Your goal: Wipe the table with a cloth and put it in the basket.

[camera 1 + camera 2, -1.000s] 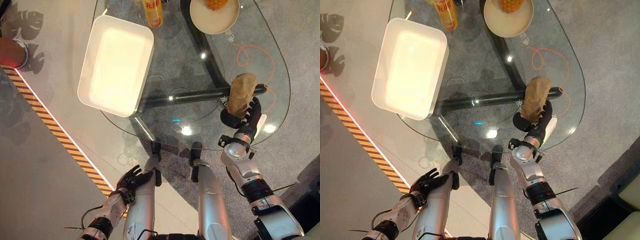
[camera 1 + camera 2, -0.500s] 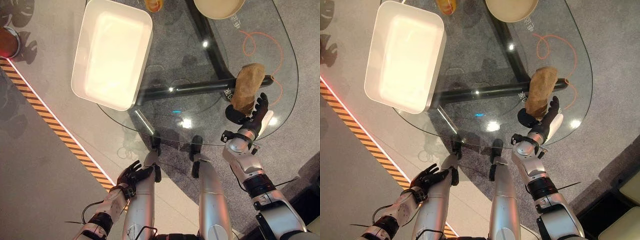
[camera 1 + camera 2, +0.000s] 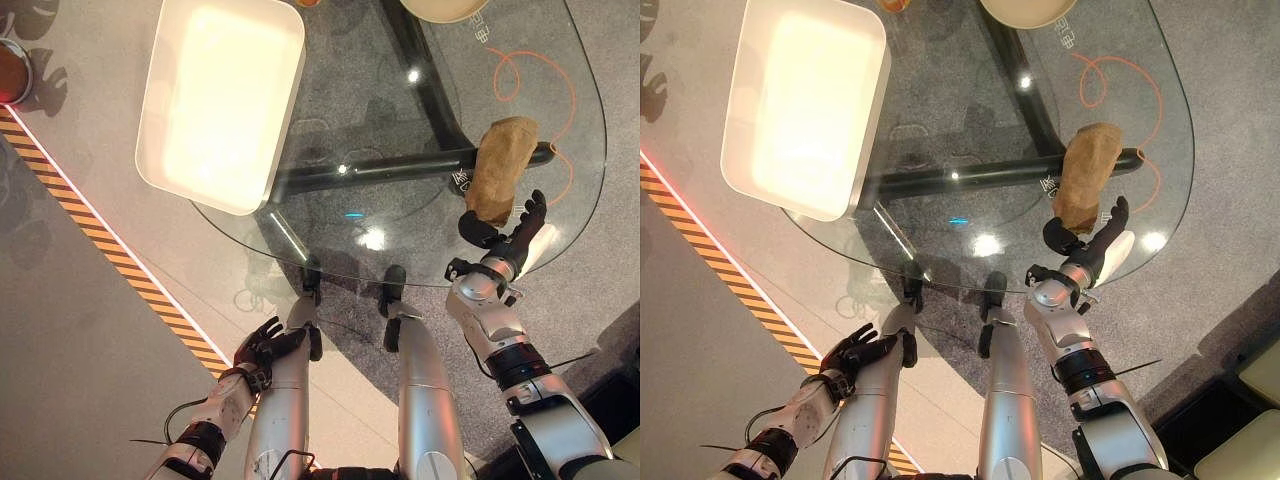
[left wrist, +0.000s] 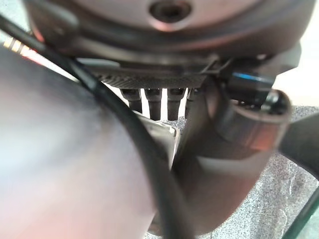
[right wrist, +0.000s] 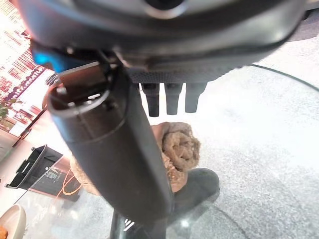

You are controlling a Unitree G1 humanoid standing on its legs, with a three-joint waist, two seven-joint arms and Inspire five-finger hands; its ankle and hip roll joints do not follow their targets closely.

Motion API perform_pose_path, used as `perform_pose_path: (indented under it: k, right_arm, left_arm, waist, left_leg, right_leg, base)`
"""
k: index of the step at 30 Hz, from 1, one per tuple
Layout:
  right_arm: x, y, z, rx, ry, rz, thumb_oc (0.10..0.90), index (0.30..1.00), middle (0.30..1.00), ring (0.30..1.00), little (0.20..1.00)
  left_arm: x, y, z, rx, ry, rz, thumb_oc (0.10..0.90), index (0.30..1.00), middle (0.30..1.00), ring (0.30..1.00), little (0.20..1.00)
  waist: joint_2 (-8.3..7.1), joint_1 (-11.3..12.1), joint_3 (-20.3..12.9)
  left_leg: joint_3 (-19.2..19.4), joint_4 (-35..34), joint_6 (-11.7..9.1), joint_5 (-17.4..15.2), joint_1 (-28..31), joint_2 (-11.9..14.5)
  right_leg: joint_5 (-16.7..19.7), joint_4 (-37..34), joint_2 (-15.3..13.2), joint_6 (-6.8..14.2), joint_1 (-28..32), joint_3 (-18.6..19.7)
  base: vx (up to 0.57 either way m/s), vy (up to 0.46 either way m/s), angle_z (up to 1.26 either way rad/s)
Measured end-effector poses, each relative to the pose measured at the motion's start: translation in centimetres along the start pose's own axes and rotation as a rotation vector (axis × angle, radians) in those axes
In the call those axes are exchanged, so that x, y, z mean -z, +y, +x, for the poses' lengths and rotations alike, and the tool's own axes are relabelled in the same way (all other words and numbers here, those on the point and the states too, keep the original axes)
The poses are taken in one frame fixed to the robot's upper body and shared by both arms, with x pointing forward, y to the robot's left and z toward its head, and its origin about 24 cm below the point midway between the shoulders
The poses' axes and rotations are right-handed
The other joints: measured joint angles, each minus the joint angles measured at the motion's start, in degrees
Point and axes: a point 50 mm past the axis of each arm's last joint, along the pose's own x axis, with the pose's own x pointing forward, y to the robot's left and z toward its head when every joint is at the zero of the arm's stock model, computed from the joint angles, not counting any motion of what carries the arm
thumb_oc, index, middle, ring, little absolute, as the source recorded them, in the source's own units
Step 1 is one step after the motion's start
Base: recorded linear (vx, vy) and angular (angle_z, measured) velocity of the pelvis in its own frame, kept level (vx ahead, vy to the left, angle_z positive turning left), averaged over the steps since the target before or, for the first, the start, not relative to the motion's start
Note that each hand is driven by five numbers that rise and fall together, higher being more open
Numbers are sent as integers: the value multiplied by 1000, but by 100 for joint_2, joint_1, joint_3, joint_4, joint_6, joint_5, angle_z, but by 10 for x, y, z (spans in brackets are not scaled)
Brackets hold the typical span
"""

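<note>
From the left eye view, the brown cloth [image 3: 501, 170] is lying bunched on the glass table [image 3: 330, 120] near its right edge, beside an orange cord [image 3: 560, 110]. The right hand [image 3: 507, 234] is hovering just beside the cloth with fingers spread, holding nothing. The white basket [image 3: 220, 100] is sitting at the table's left edge. White print on the glass is too small to read.

In the right eye view, the left hand [image 3: 855, 354] is hanging low with loose fingers.

The right wrist view is showing the straight fingers [image 5: 172, 98] above the cloth.
</note>
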Motion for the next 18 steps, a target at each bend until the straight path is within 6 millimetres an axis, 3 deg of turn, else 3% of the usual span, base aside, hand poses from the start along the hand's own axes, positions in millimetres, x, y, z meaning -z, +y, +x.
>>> perform_pose_path:
  k: [18]
  right_arm:
    - [-20,3,9,-37,-36,73,800,900,900,900,900]
  left_arm:
    - [-12,-7,3,24,-22,10,800,900,900,900,900]
  waist:
    - [12,123,6]
  left_leg:
    - [-34,104,-21,9,-341,-31]
  right_leg:
    - [-34,170,-45,-29,-346,-20]
  base:
    - [0,0,0]
